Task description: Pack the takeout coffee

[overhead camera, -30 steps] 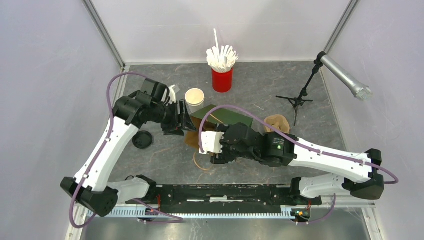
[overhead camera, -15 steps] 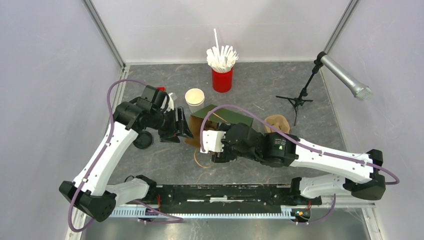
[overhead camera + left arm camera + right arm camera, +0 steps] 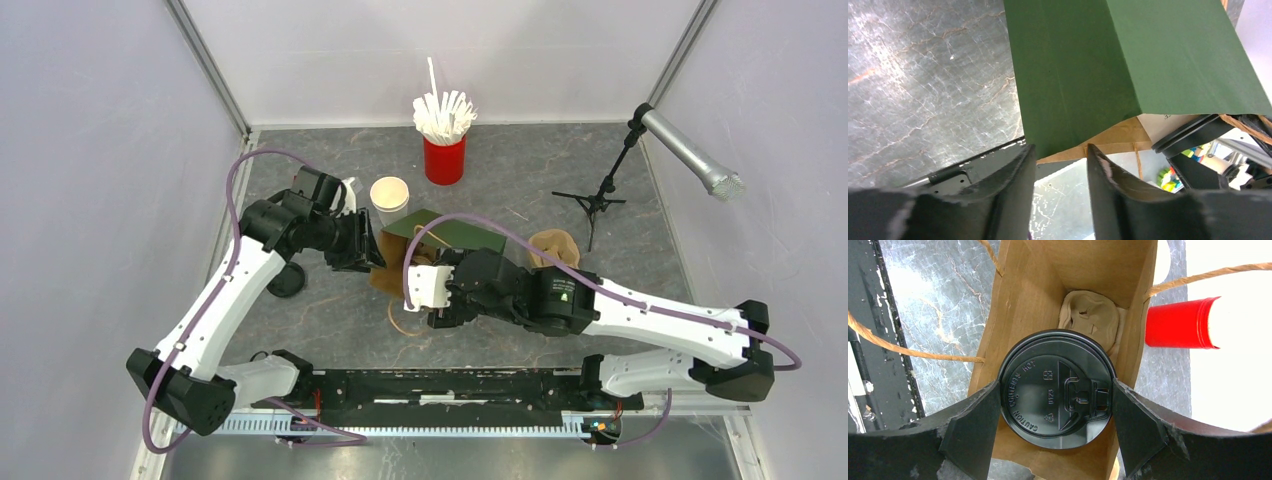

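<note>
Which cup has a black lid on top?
The coffee cup held by the right gripper in the mouth of the paper bag. The white cup and the red cup farther back have no lid.

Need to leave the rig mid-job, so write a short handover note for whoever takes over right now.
Left gripper: open, fingers either side of an edge of the green bag, not visibly clamped.
Right gripper: shut on the takeout coffee, gripped at the top.
Coffee: in the bag's mouth; a moulded brown cup carrier lies deeper inside.
Done: cup lidded, gripped, set in the bag's mouth.
To do: seat it, release, withdraw.
</note>
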`<action>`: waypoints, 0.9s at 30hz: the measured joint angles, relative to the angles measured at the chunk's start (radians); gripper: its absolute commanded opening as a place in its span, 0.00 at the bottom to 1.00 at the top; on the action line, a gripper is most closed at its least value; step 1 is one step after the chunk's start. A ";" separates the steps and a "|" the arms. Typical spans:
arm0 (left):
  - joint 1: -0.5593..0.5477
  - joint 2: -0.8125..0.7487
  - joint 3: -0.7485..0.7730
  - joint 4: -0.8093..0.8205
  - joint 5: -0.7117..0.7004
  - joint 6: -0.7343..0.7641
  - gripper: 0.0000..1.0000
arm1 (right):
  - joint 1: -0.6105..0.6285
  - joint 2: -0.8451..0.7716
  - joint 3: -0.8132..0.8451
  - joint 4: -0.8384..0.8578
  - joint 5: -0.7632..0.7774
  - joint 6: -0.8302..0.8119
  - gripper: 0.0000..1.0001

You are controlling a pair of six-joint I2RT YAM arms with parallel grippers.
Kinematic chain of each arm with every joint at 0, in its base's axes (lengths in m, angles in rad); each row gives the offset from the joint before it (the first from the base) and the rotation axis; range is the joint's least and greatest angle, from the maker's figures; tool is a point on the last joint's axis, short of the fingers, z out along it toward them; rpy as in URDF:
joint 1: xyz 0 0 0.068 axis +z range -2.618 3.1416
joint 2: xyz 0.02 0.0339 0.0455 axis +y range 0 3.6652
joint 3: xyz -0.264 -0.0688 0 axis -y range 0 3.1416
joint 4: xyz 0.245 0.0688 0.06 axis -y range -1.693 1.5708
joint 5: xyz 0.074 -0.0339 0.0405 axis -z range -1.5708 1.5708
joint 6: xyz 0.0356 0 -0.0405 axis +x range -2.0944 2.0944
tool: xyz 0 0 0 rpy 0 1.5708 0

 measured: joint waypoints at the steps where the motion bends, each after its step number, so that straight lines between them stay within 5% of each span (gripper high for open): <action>1: 0.000 0.001 -0.002 0.007 0.002 0.008 0.33 | 0.000 0.005 0.000 0.000 0.000 -0.007 0.62; 5: 0.000 0.010 -0.008 0.022 0.007 0.021 0.16 | 0.000 0.041 0.010 0.000 0.000 -0.040 0.63; 11: 0.000 0.010 -0.014 0.049 0.057 0.034 0.04 | -0.001 0.085 0.010 0.013 -0.004 -0.128 0.61; 27: 0.000 0.010 -0.025 0.060 0.143 0.042 0.04 | -0.109 0.132 -0.066 0.116 -0.057 -0.315 0.62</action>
